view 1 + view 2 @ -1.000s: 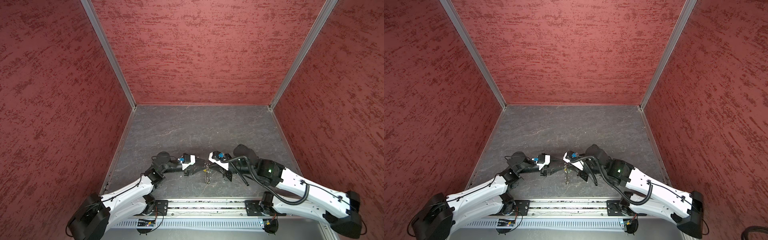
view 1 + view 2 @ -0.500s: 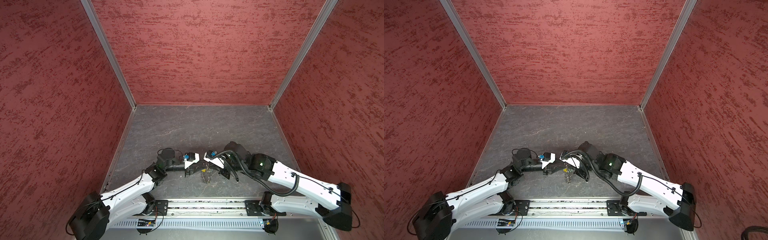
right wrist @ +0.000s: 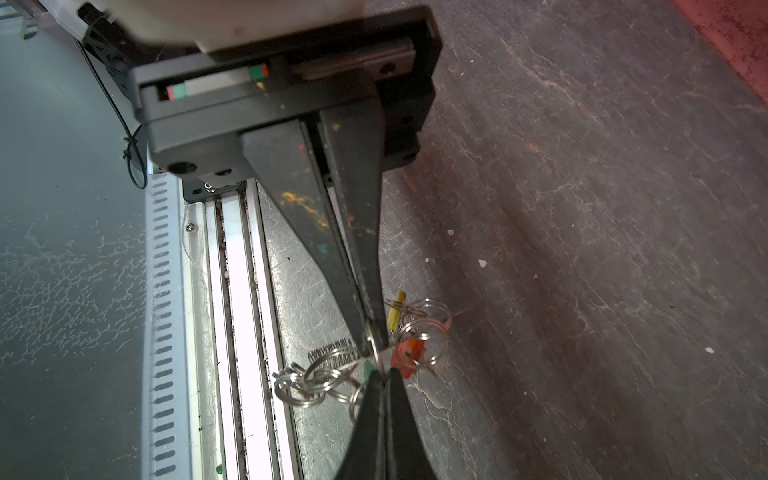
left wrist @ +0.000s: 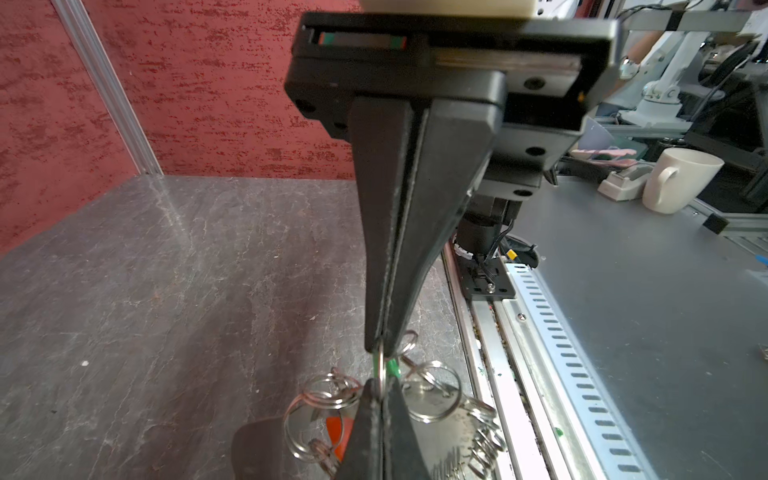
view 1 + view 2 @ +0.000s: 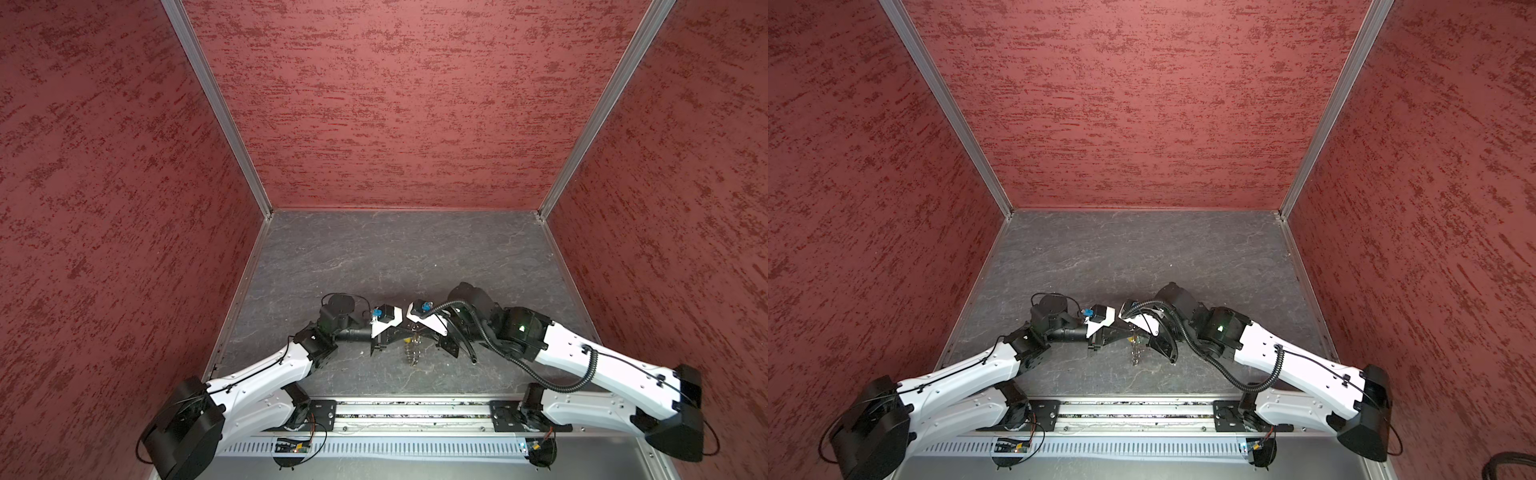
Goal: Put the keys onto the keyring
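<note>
The keyring [image 5: 412,353] is a string of small silver rings hanging above the grey table near its front edge, seen in both top views [image 5: 1136,353]. My left gripper [image 4: 379,343] and right gripper [image 3: 372,328] meet tip to tip. Both are shut on the same thin ring [image 4: 380,365] of the keyring [image 3: 307,382]. The keys hang in the cluster of rings: a green key [image 4: 392,368], a red key [image 3: 409,353] and a yellow key [image 3: 397,316]. In a top view the left gripper [image 5: 405,330] and right gripper [image 5: 420,329] almost touch.
A metal rail [image 5: 411,411] runs along the table's front edge under the hanging rings. Red walls [image 5: 395,104] close in the back and both sides. A white mug [image 4: 677,178] stands on a bench outside the cell.
The left jaws have closed onto the ring that the right gripper holds. Both wrists have drawn closer together over the same spot. The keyring hangs in about the same place.
</note>
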